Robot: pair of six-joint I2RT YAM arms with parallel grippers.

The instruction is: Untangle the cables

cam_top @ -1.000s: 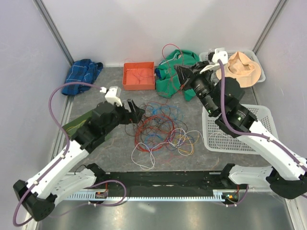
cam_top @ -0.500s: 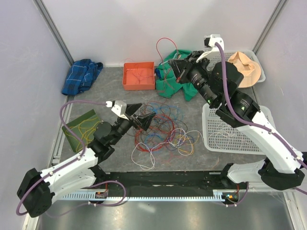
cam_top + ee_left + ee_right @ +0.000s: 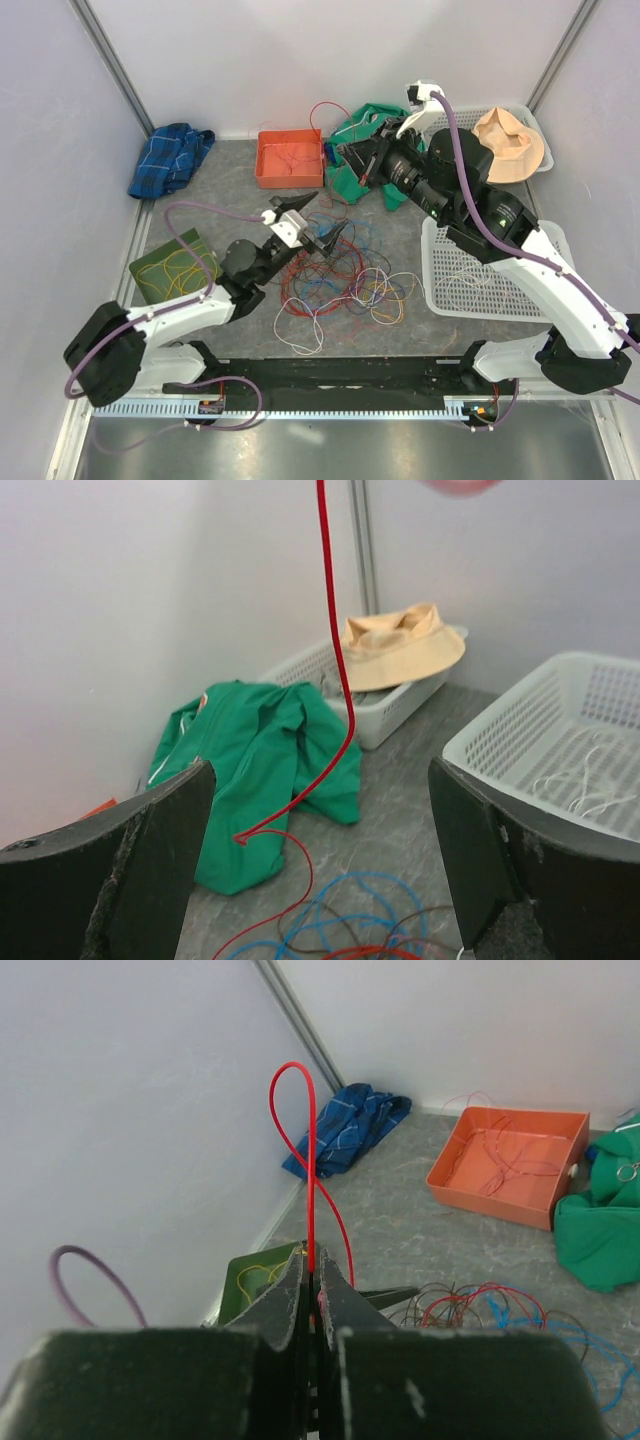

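Above the far side of the grey table (image 3: 230, 195), my right gripper (image 3: 312, 1265) pinches a thin red cable (image 3: 311, 1160) that stands up in a loop. Mid-table, my left gripper (image 3: 325, 235) gapes wide and empty, high over the tangled pile of coloured cables (image 3: 345, 280).

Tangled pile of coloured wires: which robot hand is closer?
Left. The open left gripper hovers at the back edge of the tangled pile of coloured wires; the right gripper is farther back, near the crumpled green cloth, pinching a thin red wire.
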